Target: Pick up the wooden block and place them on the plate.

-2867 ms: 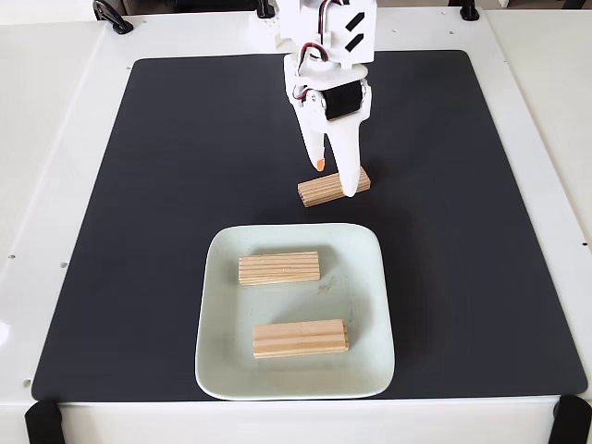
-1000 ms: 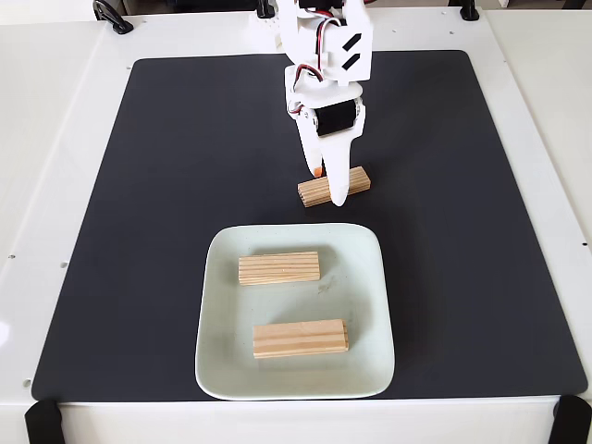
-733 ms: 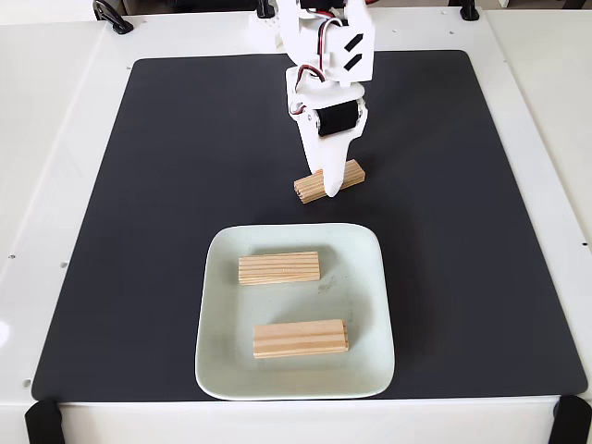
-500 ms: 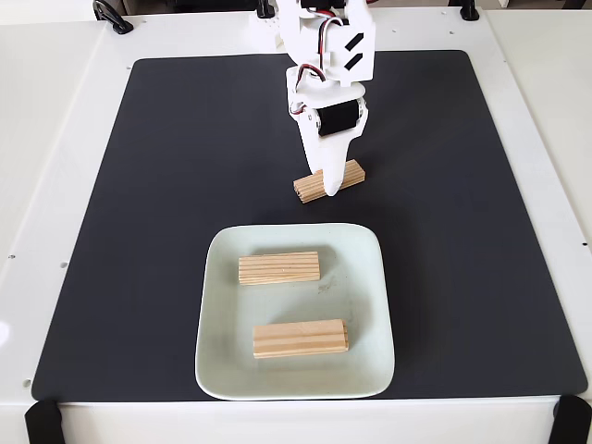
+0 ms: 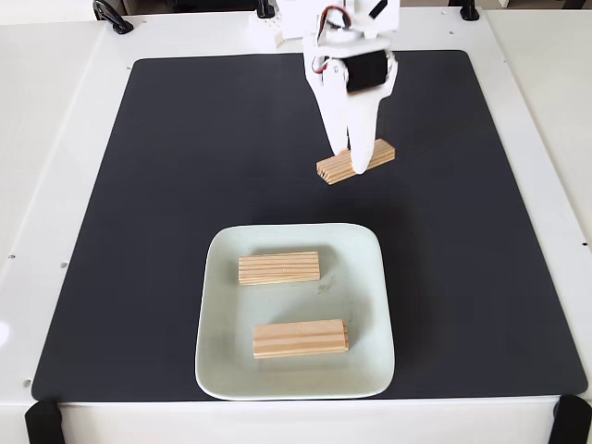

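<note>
Wooden block (image 5: 355, 161) is pinched in my gripper (image 5: 356, 165), fingers clamped across its middle, and it looks lifted off the black mat (image 5: 166, 185), well behind the plate (image 5: 370, 305). Two more blocks lie inside the plate, one toward the back (image 5: 278, 267), one toward the front (image 5: 301, 338). I carry it level to the left, aim for the black mat just behind the plate, and lower before letting go.

Striped wooden block (image 5: 355, 161), matt mat (image 5: 185, 166)
</note>
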Controlling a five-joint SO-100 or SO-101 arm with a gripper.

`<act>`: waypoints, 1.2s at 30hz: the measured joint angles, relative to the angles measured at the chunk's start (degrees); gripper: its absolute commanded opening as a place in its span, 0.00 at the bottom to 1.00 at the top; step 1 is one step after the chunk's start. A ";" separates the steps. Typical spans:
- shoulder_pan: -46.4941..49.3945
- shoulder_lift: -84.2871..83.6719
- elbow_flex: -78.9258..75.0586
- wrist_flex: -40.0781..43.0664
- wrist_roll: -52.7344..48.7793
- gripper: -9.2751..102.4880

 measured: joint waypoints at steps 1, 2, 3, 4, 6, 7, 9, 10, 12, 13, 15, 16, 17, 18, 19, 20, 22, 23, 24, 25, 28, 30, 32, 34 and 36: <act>-0.09 2.55 0.00 0.26 0.00 0.08; -0.09 5.27 -0.18 0.70 0.00 0.08; 0.09 7.91 -0.79 1.41 0.00 0.08; 0.35 10.37 -1.41 2.20 0.00 0.08; 0.88 14.77 -3.16 4.04 0.09 0.08; 1.41 16.26 -4.13 4.92 0.26 0.08; 3.25 17.31 -7.12 6.77 1.49 0.08; 4.04 17.31 -8.70 7.47 2.72 0.08; 6.33 15.82 -11.95 8.00 4.66 0.08; 6.94 14.41 -13.62 8.00 5.27 0.08; 7.82 10.11 -17.58 8.26 6.24 0.08; 8.00 7.56 -19.95 8.26 6.42 0.08; 8.09 4.83 -22.32 8.35 6.59 0.08; 8.53 2.02 -24.96 8.35 6.59 0.08; 8.96 -0.70 -27.60 8.53 6.68 0.08; 9.32 -3.43 -30.23 9.14 6.68 0.08; 10.20 -8.61 -35.33 11.34 6.68 0.08; 10.55 -10.90 -37.88 12.66 6.68 0.08; 10.90 -13.18 -40.43 14.15 6.68 0.08; 11.16 -15.29 -42.89 15.47 6.68 0.08; 11.34 -20.04 -49.04 18.54 6.68 0.08; 11.34 -22.24 -52.29 19.60 6.68 0.08; 11.51 -24.08 -54.67 20.13 6.68 0.08; 11.95 -25.31 -55.81 20.21 6.68 0.08; 12.83 -26.46 -56.07 20.21 6.68 0.08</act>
